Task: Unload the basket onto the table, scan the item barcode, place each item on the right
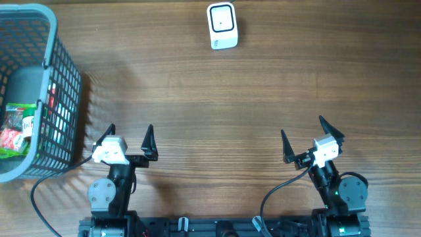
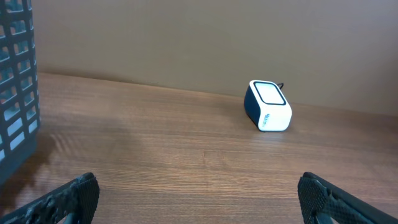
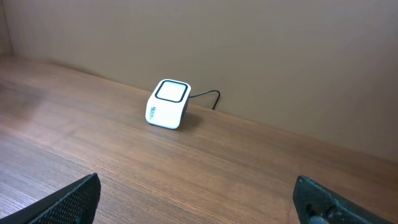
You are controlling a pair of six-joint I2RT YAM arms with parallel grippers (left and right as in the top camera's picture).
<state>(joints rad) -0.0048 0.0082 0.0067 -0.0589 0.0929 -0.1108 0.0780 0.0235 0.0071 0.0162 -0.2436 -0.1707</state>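
White on top with a dark blue-black body, the scanner is a small rounded box; its upper face carries a dark-outlined square window. It stands on the wooden table at the far edge, near the middle, with a thin black cable trailing behind it. Packets printed in red, green and white lie inside the grey mesh basket at the table's left end, beside a dark grey thing I cannot identify. The left gripper sits just right of the basket, jaws spread wide and holding nothing. The right gripper is well apart from it, jaws equally wide and empty.
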